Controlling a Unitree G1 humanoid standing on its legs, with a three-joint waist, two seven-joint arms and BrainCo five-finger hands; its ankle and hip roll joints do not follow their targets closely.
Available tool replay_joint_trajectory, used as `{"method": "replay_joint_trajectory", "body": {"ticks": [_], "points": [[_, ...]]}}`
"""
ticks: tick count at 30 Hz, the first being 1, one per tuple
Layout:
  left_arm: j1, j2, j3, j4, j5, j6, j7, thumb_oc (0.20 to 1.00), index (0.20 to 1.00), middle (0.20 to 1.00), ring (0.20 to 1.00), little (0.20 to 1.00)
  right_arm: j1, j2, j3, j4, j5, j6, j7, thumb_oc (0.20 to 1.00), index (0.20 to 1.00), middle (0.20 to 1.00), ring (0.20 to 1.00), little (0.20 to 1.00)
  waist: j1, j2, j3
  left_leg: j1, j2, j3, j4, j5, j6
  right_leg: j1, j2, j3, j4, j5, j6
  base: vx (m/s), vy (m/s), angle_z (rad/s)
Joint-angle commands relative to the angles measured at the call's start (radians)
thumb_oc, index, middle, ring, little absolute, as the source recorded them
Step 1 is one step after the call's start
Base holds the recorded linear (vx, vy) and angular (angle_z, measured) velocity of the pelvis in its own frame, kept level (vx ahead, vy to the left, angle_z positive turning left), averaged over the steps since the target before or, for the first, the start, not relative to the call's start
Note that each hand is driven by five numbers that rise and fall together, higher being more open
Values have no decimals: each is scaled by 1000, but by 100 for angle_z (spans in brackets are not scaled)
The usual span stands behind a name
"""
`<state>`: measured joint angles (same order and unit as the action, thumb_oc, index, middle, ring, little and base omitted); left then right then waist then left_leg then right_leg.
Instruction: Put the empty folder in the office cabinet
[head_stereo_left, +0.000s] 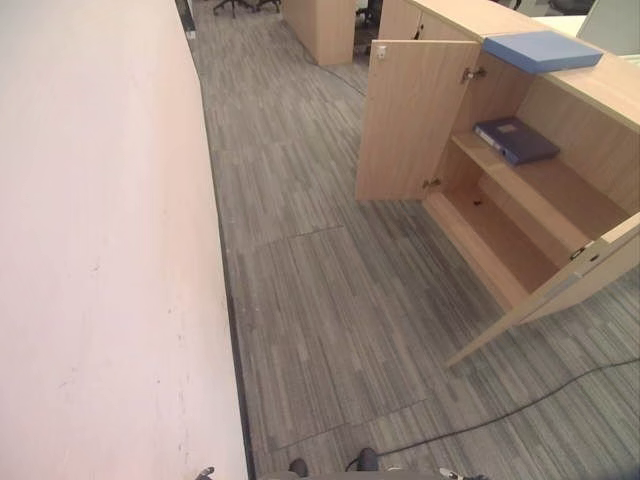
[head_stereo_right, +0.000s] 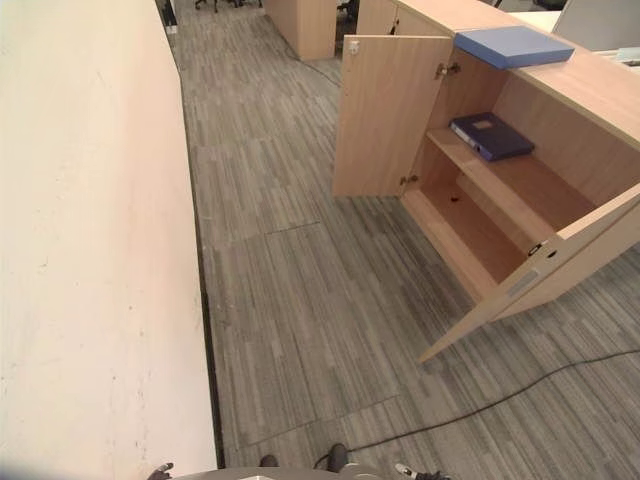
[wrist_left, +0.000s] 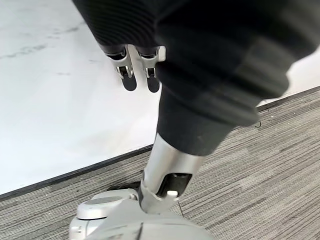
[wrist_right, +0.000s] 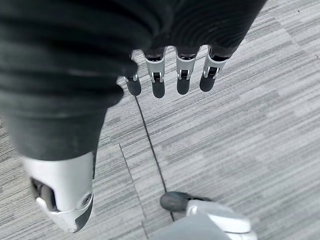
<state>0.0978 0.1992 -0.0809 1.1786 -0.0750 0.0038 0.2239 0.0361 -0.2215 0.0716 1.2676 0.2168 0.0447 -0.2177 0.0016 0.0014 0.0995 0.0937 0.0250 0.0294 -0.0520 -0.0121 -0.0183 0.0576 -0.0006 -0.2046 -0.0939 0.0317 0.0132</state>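
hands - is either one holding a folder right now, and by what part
Nothing is held. The left hand and right hand hang with relaxed fingers over the carpet.

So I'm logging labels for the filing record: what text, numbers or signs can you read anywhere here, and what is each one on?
None can be read.
White label on the dark blue folder on the cabinet's upper shelf: print too small to read.
Light blue folder on the cabinet top: no text visible.
Small pale sticker at the left door's top corner: too small to read.
Small pale tag on the right door: too small to read.
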Motion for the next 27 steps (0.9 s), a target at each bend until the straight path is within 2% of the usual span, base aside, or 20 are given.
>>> {"method": "replay_joint_trajectory", "body": {"ticks": [1,27], "points": [[-24,8,-2,32,-26,-14,6,1000,1000,1000,1000,1000,-45,0,-15,51,35,-14,-16,1000,1000,1000,1000,1000,-5,-26,-9,-25,-10,64,-35,-8,-26,38,-49,-34,7,-41,97,0,0,0],[-47,5,-42,87,19,0,-58,1000,1000,1000,1000,1000,-40,-7,11,68,-6,4,16,1000,1000,1000,1000,1000,-19,-19,-10,-6,-6,74,-35,-18,-27,47,-48,-27,7,-45,96,0,0,-1]]}}
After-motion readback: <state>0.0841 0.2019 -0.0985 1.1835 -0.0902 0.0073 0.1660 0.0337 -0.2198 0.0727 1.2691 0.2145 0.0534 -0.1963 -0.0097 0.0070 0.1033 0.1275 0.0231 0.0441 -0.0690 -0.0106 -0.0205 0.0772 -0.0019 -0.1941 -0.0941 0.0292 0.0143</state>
